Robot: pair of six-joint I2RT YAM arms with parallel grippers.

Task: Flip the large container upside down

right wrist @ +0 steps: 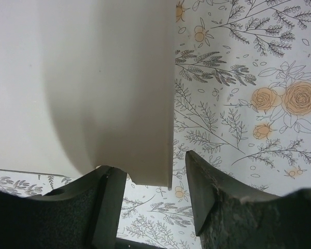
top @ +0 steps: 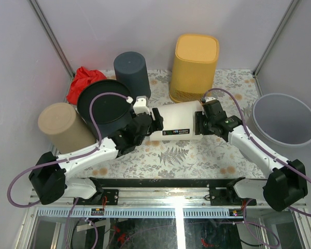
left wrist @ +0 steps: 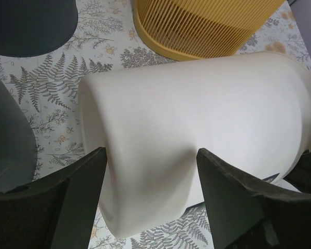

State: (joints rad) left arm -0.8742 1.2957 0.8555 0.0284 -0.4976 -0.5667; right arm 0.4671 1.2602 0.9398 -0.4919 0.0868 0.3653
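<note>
- Left claw (top: 157, 121): spread wide at closed end of white container (top: 179, 120), pinching nothing.
- Right claw (top: 198, 124): part spread, straddling container's rim.
- Lies sideways between claws, yellow bin (top: 194, 67) just behind.
- Risks slipping free mid-turn: smooth wall, loose hold.

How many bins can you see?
6: tan bin far left, black bin beside it, dark blue bin behind, yellow bin at back, white bin lying mid-table, grey bin far right. Others may hide.

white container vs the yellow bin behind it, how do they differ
The white container lies on its side; the yellow bin stands on end. The white container's wall is smooth; the yellow bin's is slatted low down. Both rest on the floral table.
</note>
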